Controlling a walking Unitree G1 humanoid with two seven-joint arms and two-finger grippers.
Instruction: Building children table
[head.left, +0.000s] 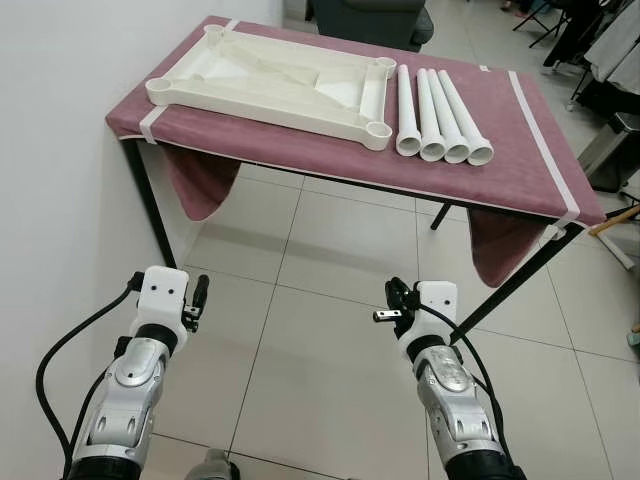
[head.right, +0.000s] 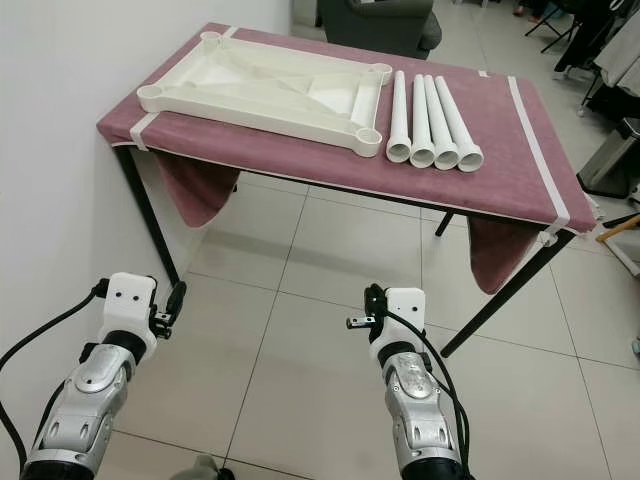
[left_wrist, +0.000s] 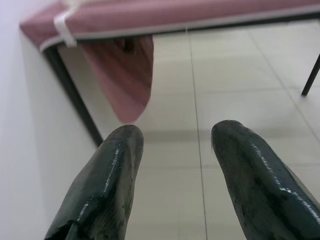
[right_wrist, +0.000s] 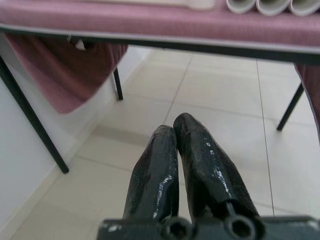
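A white plastic tabletop lies upside down on a work table covered with a maroon cloth, with round leg sockets at its corners. Several white tube legs lie side by side to its right, their open ends facing me. Both arms are held low over the tiled floor, short of the table. My left gripper is open with nothing between its fingers. My right gripper is shut and empty, its fingers pressed together and pointing under the table's front edge.
A white wall runs along the left, close to the table's black legs. Cloth corners hang below the table's edge. A dark chair stands behind the table, and a metal bin and a wooden stick are at the right.
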